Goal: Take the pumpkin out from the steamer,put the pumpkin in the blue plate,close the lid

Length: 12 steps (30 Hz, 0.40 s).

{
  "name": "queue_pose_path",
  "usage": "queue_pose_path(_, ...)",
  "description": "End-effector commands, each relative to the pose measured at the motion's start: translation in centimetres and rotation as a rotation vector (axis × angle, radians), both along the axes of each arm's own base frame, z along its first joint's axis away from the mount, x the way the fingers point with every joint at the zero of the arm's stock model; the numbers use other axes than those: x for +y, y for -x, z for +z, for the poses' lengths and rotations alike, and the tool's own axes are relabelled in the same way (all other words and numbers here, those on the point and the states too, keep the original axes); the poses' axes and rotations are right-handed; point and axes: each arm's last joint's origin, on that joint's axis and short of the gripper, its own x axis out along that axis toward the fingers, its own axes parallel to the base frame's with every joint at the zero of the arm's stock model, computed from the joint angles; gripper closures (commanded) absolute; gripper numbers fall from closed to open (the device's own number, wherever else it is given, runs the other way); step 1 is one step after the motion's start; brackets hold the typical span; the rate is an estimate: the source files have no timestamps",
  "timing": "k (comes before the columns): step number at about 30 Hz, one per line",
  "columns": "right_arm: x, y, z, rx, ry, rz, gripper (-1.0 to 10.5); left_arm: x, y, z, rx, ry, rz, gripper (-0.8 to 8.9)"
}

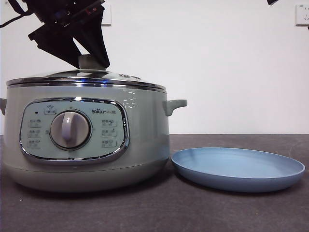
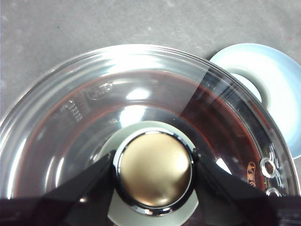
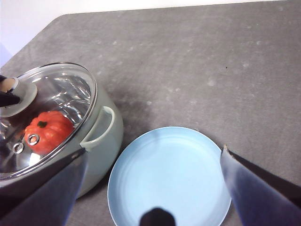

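**Lidded steamer with gripper at the knob**

Dark grey tabletop (image 3: 197, 61) is backed by a white wall. The steamer (image 1: 87, 145) is covered by the lid (image 3: 47, 108), whose knob (image 2: 154, 170) is clasped by the left gripper (image 2: 154, 172). Inside the steamer, the pumpkin (image 3: 48, 131) is seen through the glass. Beside the steamer lies the blue plate (image 1: 239, 169), over which the right gripper (image 3: 155, 188) is held wide apart.
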Motion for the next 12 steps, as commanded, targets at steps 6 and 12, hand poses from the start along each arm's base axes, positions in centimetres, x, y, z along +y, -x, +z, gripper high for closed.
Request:
queue_pose_path(6,0.0,-0.1,0.1,-0.002,-0.006,-0.002,4.7,0.1,0.3,0.9,-0.064,0.015,-0.012,8.22)
queue_pose_path(12,0.2,-0.3,0.0,0.003,-0.011,0.013,4.7,1.2,2.2,4.3,-0.206,0.057,0.021,8.22)
